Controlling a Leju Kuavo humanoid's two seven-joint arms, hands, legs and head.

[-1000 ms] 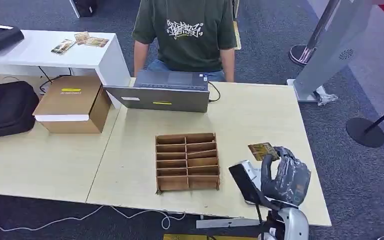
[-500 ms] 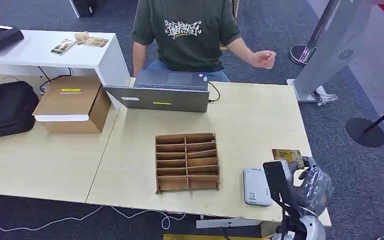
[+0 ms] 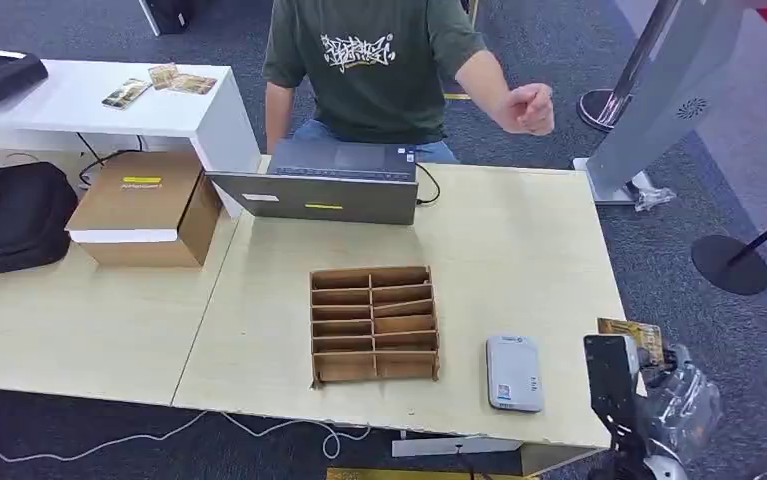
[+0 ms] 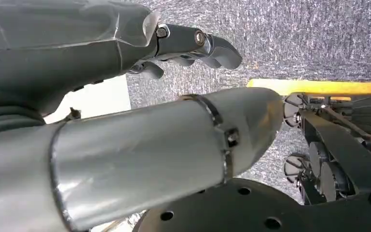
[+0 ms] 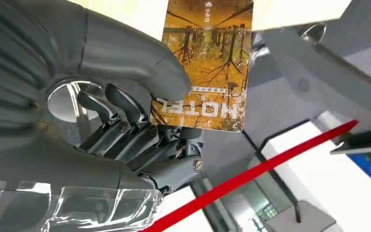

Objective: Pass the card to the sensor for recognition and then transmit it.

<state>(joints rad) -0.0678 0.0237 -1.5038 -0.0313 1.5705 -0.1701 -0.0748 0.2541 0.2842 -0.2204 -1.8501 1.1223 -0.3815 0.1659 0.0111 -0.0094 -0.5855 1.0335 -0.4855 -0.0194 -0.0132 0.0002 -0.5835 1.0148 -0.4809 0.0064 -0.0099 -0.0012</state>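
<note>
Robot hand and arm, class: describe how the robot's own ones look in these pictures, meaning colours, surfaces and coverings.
The right robot hand has a grey ribbed cover, a thick grey thumb and darker jointed metal fingers, with clear plastic film wrapped over its back. The left robot hand looks alike: grey shell, film, dark fingers with small screws. The arm is silver.

This looks like a hotel-style reception or demo hall: grey carpet [image 3: 549,60], stanchion posts [image 3: 729,262] with a red barrier belt [image 5: 251,176], a standing kiosk [image 3: 659,90], and pale wooden desks [image 3: 519,240] carrying a laptop [image 3: 324,185].
</note>
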